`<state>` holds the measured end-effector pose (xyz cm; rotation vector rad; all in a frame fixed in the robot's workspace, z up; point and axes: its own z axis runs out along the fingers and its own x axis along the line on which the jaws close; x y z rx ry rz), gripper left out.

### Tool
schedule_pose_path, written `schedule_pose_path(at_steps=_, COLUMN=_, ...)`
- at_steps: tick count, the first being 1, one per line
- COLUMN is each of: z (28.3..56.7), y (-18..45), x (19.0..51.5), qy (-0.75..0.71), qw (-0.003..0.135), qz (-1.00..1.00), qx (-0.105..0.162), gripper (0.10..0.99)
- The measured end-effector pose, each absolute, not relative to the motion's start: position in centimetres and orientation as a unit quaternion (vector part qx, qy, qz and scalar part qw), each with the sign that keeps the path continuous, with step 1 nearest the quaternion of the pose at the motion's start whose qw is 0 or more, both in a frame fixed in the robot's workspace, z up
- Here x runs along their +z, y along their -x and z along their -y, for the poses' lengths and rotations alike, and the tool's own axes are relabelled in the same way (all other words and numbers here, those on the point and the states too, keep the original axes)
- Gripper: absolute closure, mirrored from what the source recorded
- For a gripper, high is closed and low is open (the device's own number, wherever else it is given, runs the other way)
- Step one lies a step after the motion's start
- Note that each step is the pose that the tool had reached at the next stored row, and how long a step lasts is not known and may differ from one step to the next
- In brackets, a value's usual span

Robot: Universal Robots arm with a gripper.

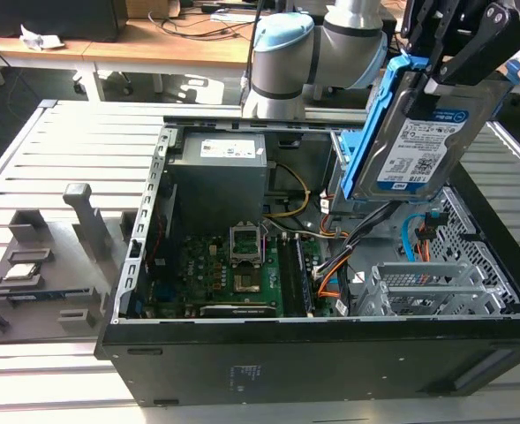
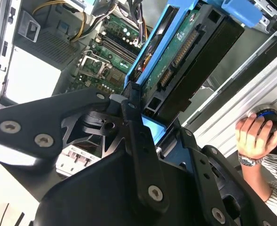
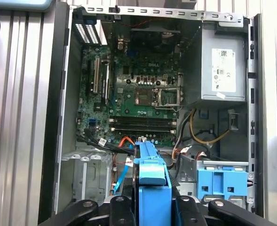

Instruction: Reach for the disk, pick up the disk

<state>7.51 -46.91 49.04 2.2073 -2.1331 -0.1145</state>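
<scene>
The disk (image 1: 423, 141) is a silver hard drive with a white-and-blue label in a bright blue bracket. It hangs tilted in the air above the open computer case (image 1: 330, 353), at the exterior view's upper right. My gripper (image 1: 458, 75) is shut on its upper end, one black finger on each side. In the second wrist view the disk (image 2: 176, 61) shows edge-on with its green circuit board, between the fingers (image 2: 131, 117). In the first wrist view the blue bracket (image 3: 150, 181) stands out from the gripper (image 3: 150, 209), over the case's drive bay area.
Under the disk the case holds a motherboard (image 1: 242, 274), a grey power supply (image 1: 220, 177), a blue drive cage (image 3: 220, 183) and loose cables. A grey fixture tray (image 1: 39, 274) with a small chip lies at the exterior view's left. A person's hand (image 2: 253, 136) rests beside the case.
</scene>
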Motion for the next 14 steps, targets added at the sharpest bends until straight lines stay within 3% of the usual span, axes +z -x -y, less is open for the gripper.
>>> schedule_pose_path(at_steps=14, z=49.2, y=-7.5, x=49.0, qy=-0.718, qw=0.035, qz=0.694, qx=-0.037, gripper=0.722)
